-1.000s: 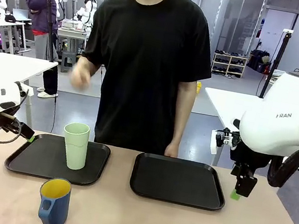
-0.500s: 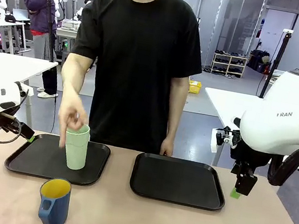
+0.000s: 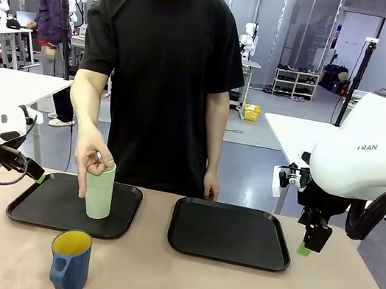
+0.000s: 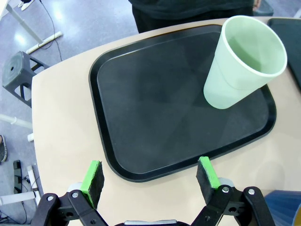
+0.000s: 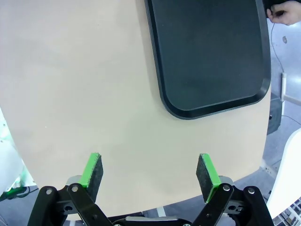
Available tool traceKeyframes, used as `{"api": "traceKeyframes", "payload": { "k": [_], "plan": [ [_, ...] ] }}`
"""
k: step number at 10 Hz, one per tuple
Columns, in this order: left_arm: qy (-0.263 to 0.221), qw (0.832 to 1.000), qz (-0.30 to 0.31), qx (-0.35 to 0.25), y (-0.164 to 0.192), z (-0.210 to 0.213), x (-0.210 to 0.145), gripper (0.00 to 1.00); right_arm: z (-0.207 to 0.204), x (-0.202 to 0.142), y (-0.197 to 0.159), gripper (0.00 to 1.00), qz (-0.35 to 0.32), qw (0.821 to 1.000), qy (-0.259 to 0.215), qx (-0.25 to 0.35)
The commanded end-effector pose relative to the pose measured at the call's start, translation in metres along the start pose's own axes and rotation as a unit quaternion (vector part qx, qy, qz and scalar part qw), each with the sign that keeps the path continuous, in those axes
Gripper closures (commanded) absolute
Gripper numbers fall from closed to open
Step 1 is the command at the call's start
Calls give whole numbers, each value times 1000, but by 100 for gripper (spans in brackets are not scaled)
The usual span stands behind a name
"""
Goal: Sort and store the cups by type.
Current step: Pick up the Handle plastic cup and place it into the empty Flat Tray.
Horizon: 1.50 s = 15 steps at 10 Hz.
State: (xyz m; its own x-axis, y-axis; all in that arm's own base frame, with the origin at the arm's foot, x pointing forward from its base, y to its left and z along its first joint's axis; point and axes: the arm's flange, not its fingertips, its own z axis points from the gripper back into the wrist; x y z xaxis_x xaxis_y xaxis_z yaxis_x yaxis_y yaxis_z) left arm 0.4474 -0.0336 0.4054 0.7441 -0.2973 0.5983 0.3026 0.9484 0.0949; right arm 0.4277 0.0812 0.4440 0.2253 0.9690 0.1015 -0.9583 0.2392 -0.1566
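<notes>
front view: a person's hand (image 3: 90, 158) points down near the tall pale green handleless tumbler (image 3: 100, 194) on the black rectangular tray (image 3: 40, 204); my left claw (image 4: 149, 165) and right claw (image 5: 149, 158) hang released, empty.

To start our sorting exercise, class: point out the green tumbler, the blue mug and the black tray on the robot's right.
green tumbler (image 3: 99, 201), front view, lower wall.
blue mug (image 3: 74, 266), front view, outer wall beside the handle.
right tray (image 3: 230, 233), front view, bare floor.

Left gripper (image 4: 150, 164), right gripper (image 5: 149, 157) (jaws spread wide)
</notes>
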Motion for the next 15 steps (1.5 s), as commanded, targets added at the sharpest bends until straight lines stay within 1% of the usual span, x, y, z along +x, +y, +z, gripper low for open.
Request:
{"api": "traceKeyframes", "payload": {
  "k": [1, 7, 9, 10, 11, 12, 13, 14, 15],
  "plan": [
    [-1, 1000, -2, 2, 1, 1, 1, 0, 1, -1, -1, 0, -7, 1000, -1, -5],
    [0, 1000, 0, 0, 0, 0, 0, 0, 1, -1, -1, 0, -7, 1000, -1, -5],
    [10, 998, -59, 3, 24, 11, 9, 0, 1, -1, -1, 0, -7, 1000, -1, -5],
    [17, 990, -138, 5, 35, 16, 10, 0, 1, -1, -1, 0, -7, 1000, -1, -5],
    [52, 970, -236, 3, 39, 21, 6, 0, 1, -1, -1, 0, -7, 1000, -1, -5],
    [75, 959, -272, -22, 41, 26, 2, 0, 1, -1, -1, 0, -7, 1000, -1, -5],
    [105, 930, -351, -30, 43, 30, -6, 0, 1, -1, -1, 0, -7, 1000, -1, -5],
    [112, 899, -421, -47, 41, 35, -12, 0, 1, -1, -1, 0, -7, 1000, -1, -5],
    [112, 881, -457, -51, 39, 37, -17, 0, 1, -1, -1, 0, -7, 1000, -1, -5]
  ]
}}
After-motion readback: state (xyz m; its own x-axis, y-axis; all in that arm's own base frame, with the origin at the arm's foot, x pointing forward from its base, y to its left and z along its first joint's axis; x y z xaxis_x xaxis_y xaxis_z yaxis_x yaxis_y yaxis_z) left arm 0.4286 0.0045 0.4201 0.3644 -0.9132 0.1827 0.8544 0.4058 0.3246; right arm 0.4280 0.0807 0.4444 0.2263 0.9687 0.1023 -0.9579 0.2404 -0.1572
